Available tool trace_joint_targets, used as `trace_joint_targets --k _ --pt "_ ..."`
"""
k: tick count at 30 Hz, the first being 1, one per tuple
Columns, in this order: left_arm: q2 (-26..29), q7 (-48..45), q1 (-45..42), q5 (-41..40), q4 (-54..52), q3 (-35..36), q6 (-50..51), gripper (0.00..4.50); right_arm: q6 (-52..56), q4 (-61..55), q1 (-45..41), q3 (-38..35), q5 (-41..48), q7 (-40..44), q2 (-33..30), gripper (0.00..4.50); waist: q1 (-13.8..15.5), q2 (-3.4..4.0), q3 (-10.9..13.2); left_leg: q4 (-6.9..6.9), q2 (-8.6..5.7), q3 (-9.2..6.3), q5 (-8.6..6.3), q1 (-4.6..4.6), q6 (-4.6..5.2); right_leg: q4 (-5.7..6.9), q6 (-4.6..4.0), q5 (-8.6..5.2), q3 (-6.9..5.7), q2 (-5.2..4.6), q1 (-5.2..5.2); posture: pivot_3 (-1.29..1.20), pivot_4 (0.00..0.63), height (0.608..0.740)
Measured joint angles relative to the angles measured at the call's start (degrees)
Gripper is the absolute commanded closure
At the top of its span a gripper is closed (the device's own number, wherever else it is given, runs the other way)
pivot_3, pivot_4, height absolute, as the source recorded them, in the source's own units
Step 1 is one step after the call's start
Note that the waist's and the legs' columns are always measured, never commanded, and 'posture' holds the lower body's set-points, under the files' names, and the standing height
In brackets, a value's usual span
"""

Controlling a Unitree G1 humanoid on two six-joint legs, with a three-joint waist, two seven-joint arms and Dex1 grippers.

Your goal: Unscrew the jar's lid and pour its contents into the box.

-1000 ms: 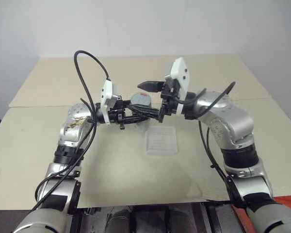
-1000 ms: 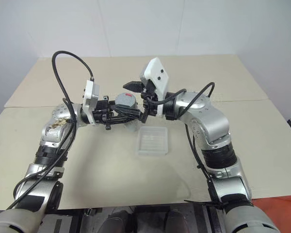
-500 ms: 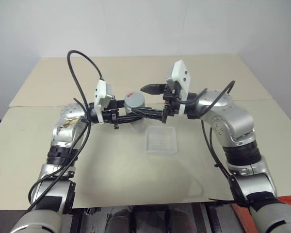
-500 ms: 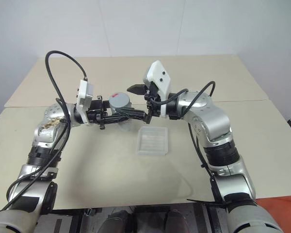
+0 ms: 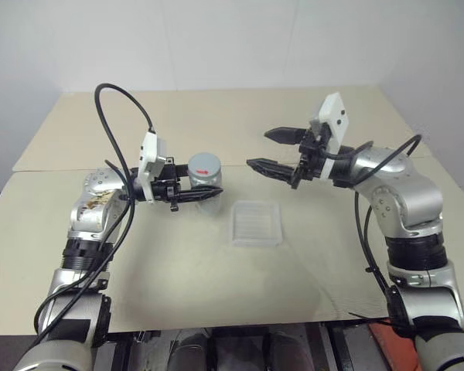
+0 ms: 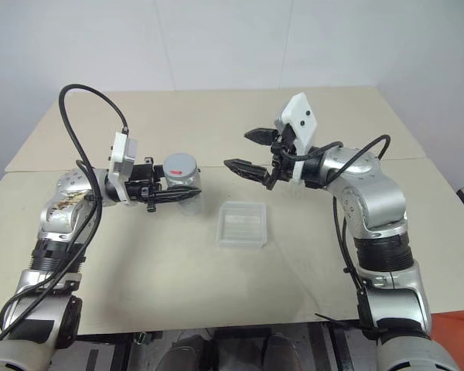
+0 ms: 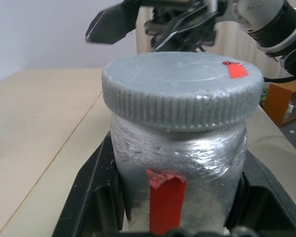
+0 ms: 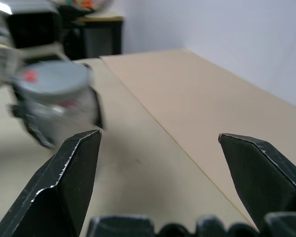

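On the bench, centre: entries follow, clock directions read from the box in the head view.

Bench (image 5: 216, 286): beige top, two boards butted along a seam.

Box (image 5: 257, 222): shallow clear square tray, ribbed bottom, flat on the bench between the two arms.

Jar (image 7: 180, 168): clear cylinder, red vertical stripe on its side; at about 10 o'clock, near the box, upright, lifted off the bench.

Lid (image 5: 204, 164): grey ribbed cap with a small red mark on top, seated on the jar.

Contents: cannot tell through the jar wall.

Left gripper (image 5: 205, 195): pointing toward the right arm; jaws clamped on the jar body below the lid, one finger (image 7: 91, 190) on each side.

Right gripper (image 5: 269, 150): at about 1 o'clock, raised, pointing toward the jar; jaws spread wide, nothing between them, well apart from the lid.

Cables: black, looping over both forearms.
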Motion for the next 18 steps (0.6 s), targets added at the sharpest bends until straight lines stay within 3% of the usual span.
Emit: trace_joint_targets --k 6,18 --pt "-3.3 0.6 -2.8 0.5 2.3 -0.8 -1.6 2.44 0.8 -2.2 -1.7 1.5 2.1 0.4 2.9 0.04 0.1 0.0 0.0 0.03 -0.02 -0.02 0.0 0.0 0.0 0.01 0.0 0.0 -0.02 0.0 0.03 0.0 0.15 0.74" --pt "-4.1 -0.1 -3.5 1.2 3.8 -1.5 -2.5 2.44 1.8 -1.0 -4.1 6.4 0.7 -1.9 5.8 0.04 0.1 0.0 0.0 0.02 -0.02 -0.01 0.0 0.0 0.0 0.02 0.0 0.0 -0.02 0.0 0.0 0.0 0.15 0.74"
